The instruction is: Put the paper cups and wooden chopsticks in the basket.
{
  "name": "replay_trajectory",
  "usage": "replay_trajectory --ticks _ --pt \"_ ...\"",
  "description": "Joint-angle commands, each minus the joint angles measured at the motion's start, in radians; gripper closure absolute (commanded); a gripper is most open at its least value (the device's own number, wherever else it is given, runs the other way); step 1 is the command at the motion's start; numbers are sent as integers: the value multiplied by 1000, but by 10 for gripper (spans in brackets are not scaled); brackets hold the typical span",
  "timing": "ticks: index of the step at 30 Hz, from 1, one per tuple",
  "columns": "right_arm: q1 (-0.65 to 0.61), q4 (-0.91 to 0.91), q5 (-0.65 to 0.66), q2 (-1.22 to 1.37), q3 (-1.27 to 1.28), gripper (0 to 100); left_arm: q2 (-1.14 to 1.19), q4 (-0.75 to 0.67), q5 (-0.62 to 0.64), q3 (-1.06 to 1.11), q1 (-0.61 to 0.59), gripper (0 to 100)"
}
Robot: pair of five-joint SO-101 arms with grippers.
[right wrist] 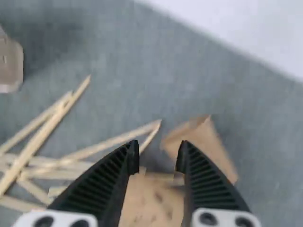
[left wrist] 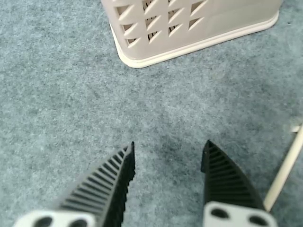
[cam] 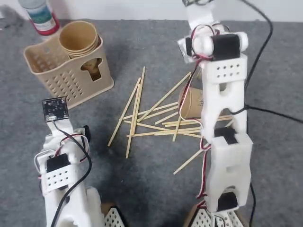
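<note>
Several wooden chopsticks [cam: 151, 116] lie scattered across the middle of the grey mat. Among them a paper cup [cam: 191, 101] lies on its side, partly hidden by the right arm [cam: 222, 71]. In the right wrist view my right gripper [right wrist: 157, 149] is open by a narrow gap just above that cup [right wrist: 201, 137], with chopsticks [right wrist: 57, 120] beside it. The beige basket [cam: 52, 71] stands at the back left with stacked paper cups [cam: 79, 38] inside. My left gripper [left wrist: 168, 149] is open over bare mat, short of the basket's corner [left wrist: 142, 52], and one chopstick [left wrist: 288, 165] lies beside it.
A bottle with a red band [cam: 41, 16] stands behind the basket at the mat's far edge. A black cable [cam: 265, 111] runs off to the right of the right arm. Bare mat [cam: 156, 189] lies between the two arm bases.
</note>
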Motion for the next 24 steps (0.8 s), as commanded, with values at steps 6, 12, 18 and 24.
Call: replay_trajectory --ticks 6,12,18,24 --pt "-128 27 86 -196 416 796 -18 -14 12 -5 2 776" --pt "-70 -8 94 -120 420 794 -18 -12 12 -5 2 776" --pt "-25 21 94 -76 420 794 -18 -40 12 4 2 776" --pt "-96 39 91 -154 428 794 -18 -44 12 7 0 776"
